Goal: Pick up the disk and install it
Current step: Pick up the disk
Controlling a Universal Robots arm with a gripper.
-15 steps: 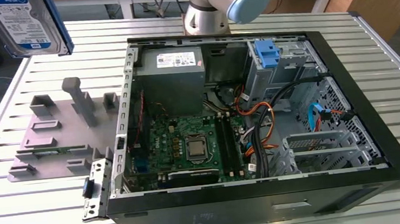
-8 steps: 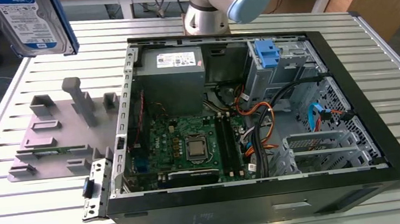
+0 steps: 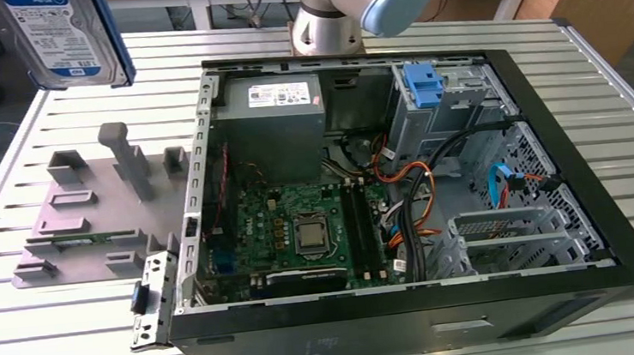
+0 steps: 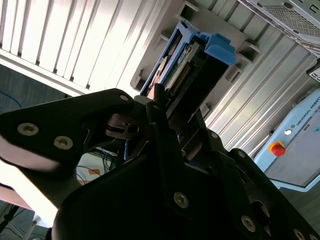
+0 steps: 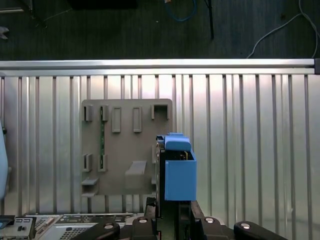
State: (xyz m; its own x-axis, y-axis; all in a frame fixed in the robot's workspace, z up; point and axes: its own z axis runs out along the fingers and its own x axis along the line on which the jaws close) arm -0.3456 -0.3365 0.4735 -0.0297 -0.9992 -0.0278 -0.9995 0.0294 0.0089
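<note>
Risk one: the disk (image 3: 61, 36) hangs high in the upper left of the exterior view, well apart from the open computer case (image 3: 421, 310) at centre and right. The grip looks to sit on one end only, with most of the drive beyond the jaws. A slip or twist there is the likeliest fault. It would drop the drive onto the grey fixture (image 3: 101, 205) or the slatted counter (image 3: 67, 337) beneath.

Risk two: the drive bay (image 3: 455, 109) at the case's upper right looks narrow and carries a blue tab (image 3: 421, 82). Orange and black cables (image 3: 411, 195) run close below it. A drive arriving tilted could catch the cage edge or snag a cable.

Gripper (image 4: 159, 102): drawn in tight and clamped on the disk, jaws only a drive's thickness apart. In the first wrist view the blue carrier frame (image 5: 177, 172) stands out from between them, over the edge of the fixture. I see it touching nothing else.
</note>
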